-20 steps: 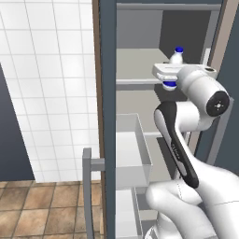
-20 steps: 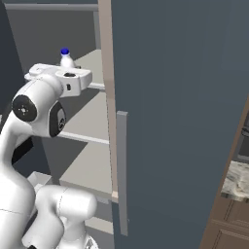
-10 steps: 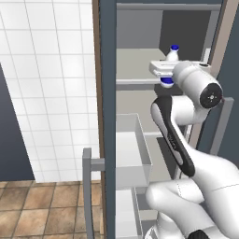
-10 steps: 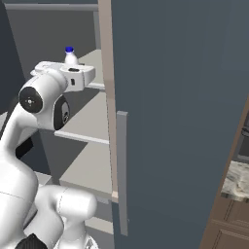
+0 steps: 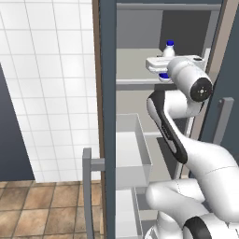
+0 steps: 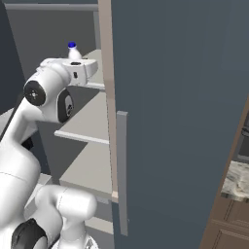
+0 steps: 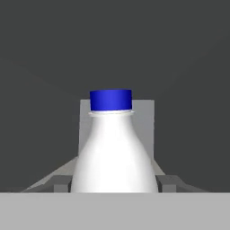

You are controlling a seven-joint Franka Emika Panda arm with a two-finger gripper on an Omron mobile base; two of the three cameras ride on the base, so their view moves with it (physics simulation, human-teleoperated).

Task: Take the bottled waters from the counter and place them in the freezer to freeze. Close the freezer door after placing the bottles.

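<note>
- The blue-capped bottle (image 7: 114, 148) stands upright between the two grey finger tips of the end effector (image 7: 114, 184), which is closed on its lower body.
- In the left base view the same bottle (image 5: 169, 49) pokes up above the white hand, over the upper shelf (image 5: 135, 63) inside the freezer (image 5: 108, 93); whether its base touches the shelf cannot be told.
- In the right base view its blue cap (image 6: 72, 45) shows just behind the wrist, deep in the freezer's grey interior.
- The freezer door (image 6: 180, 116) stands open to the arm's left, its grey bar handle (image 6: 122, 172) on the side away from the arm.
- Below the shelf, a pale bin (image 5: 132, 151) juts forward at the arm's left.
- A white tiled wall (image 5: 49, 88) flanks the freezer on the left, above a brown tiled floor (image 5: 39, 210).
</note>
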